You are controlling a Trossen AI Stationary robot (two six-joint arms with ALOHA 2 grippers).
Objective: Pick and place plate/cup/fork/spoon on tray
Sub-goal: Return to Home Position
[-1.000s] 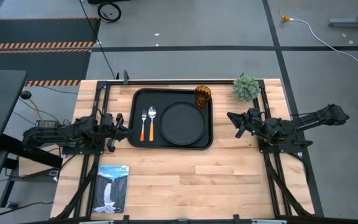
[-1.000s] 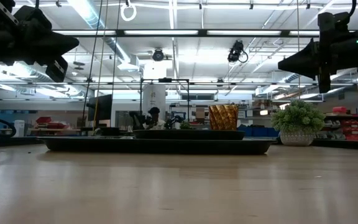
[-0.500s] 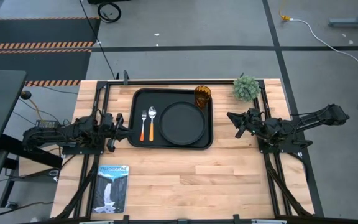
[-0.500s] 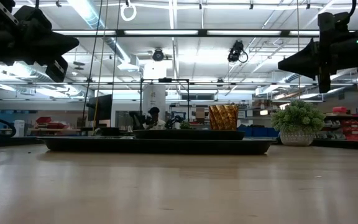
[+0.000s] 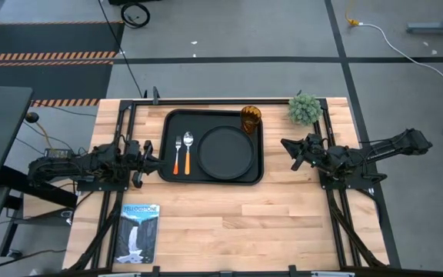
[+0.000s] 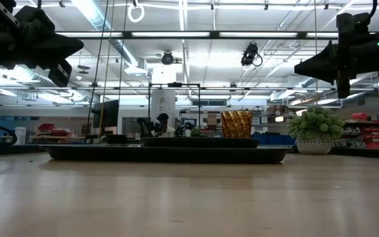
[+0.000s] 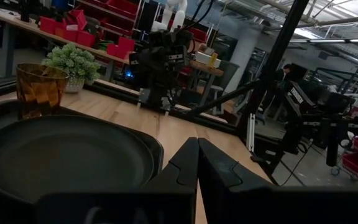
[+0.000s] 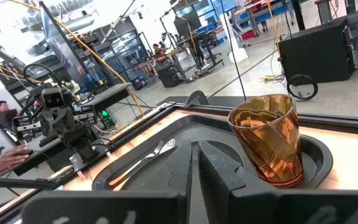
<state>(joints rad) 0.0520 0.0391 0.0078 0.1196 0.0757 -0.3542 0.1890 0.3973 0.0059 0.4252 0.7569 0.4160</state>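
Round matte black plate (image 5: 226, 151), amber ribbed cup (image 5: 251, 118), orange-handled fork (image 5: 178, 155) and orange-handled spoon (image 5: 188, 151) lie on the black rectangular tray (image 5: 168, 123). My left claw (image 5: 146, 157) and right claw (image 5: 289, 148) are closed, empty, beside it. Placement appears complete; next, retract.

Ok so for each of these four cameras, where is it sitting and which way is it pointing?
High view: overhead, straight down on the tray, left gripper and right gripper.
Low view: table height, level across at the tray's edge; both arms hang at the top corners.
Left wrist view: across the plate toward the right arm; own shut fingers below.
Right wrist view: past the cup toward the left arm; own shut fingers below.
All four share the cup.
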